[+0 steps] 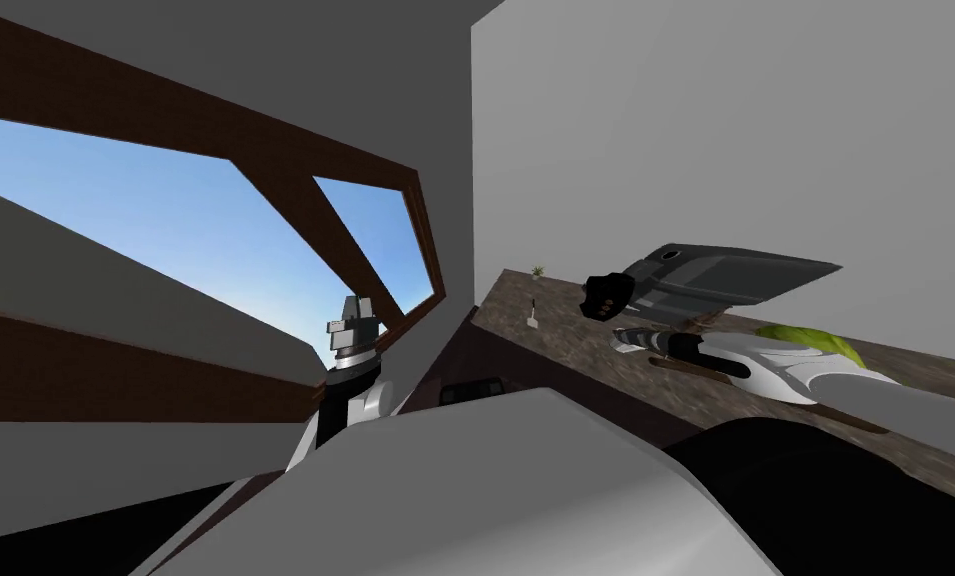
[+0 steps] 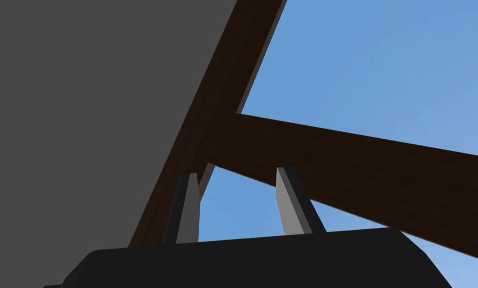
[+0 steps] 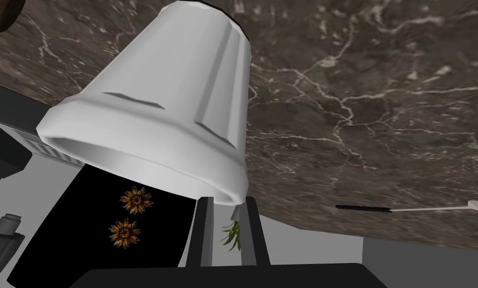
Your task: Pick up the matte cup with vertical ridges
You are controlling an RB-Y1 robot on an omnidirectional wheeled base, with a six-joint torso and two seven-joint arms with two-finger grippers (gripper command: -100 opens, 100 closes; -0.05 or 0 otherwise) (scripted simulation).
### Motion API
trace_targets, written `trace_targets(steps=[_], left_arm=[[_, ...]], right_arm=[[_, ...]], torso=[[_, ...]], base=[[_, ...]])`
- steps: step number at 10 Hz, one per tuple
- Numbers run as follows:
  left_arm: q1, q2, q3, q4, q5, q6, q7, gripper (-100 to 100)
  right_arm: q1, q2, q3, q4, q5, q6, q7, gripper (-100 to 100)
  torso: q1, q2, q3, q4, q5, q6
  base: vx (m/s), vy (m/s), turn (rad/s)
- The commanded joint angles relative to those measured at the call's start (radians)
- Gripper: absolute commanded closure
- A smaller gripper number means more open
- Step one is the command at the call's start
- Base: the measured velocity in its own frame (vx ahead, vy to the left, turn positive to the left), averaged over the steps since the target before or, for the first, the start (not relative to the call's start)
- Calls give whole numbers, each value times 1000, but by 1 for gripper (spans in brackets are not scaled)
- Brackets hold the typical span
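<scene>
- While your right gripper (image 3: 227, 200) pinches the white ridged cup (image 3: 172, 100) by its rim, right, at the marbled counter (image 3: 383, 100), grasping seems done.
- Next: lift steadily; rim holds can slip.
- Your left gripper (image 2: 237, 172), left, stands spread, empty.

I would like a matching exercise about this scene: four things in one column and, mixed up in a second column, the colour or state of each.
Things
1. ridged cup
2. left gripper
3. countertop
4. thin utensil

Colour or state
A. dark brown with pale veins
B. fingers apart, holding nothing
C. white, rim pinched by the right gripper
D. black and white, lying flat

Pairs: 1-C, 2-B, 3-A, 4-D
</scene>
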Motion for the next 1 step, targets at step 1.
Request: trace_targets(steps=[1], left_arm=[[0, 0, 0, 0, 0, 0, 0, 0]], right_arm=[[0, 0, 0, 0, 0, 0, 0, 0]], torso=[[0, 0, 0, 0, 0, 0]], base=[[7, 5, 9]])
